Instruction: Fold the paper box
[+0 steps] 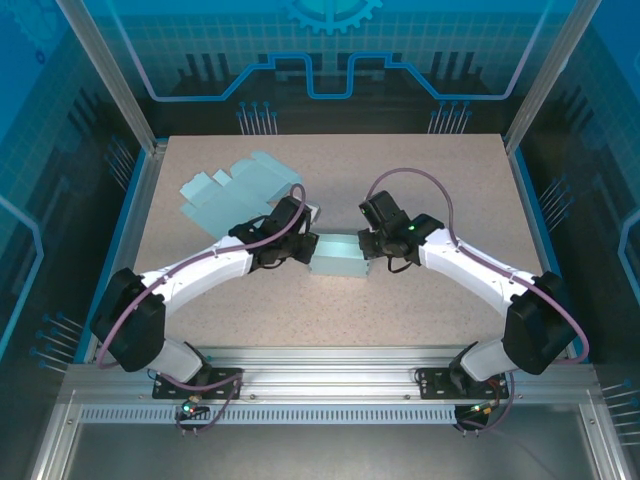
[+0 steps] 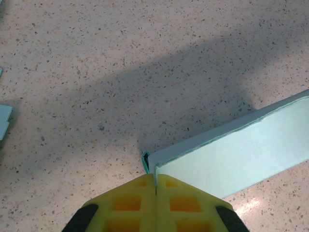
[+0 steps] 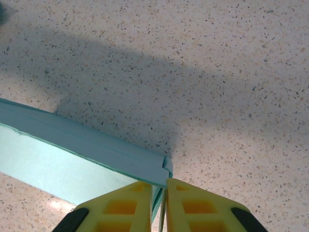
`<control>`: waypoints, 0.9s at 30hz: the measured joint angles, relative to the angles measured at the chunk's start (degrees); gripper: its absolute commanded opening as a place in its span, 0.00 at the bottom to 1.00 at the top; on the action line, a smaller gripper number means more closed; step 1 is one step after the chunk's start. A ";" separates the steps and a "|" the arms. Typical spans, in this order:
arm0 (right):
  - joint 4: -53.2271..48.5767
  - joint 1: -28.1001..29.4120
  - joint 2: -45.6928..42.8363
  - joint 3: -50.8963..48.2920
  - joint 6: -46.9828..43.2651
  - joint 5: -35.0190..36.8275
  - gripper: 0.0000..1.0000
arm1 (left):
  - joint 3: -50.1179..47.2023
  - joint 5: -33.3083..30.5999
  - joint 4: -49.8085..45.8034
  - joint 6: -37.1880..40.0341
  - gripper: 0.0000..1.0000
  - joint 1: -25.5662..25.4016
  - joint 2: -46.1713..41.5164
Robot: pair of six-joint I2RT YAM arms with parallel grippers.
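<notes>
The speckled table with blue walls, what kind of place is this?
Probably a robot lab test cell: two white robot arms bolted to a silver metal frame, blue circuit-pattern wall panels all around, and a pale teal paper box between them.

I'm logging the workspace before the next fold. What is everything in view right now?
folded paper box: one, light teal, table centre, between the grippers
flat box blank: one, light teal, unfolded, far left of the table
table: one, speckled beige
left gripper: one, yellow fingers, shut on the box's left end
right gripper: one, yellow fingers either side of the box's right end wall; grip unclear
left arm, right arm: two, white and black, purple cables, bases at near edge
</notes>
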 measured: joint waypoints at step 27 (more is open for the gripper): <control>4.72 0.00 -0.79 -2.47 5.73 1.36 0.06 | -1.53 -4.92 2.62 -1.51 0.00 -2.27 -0.04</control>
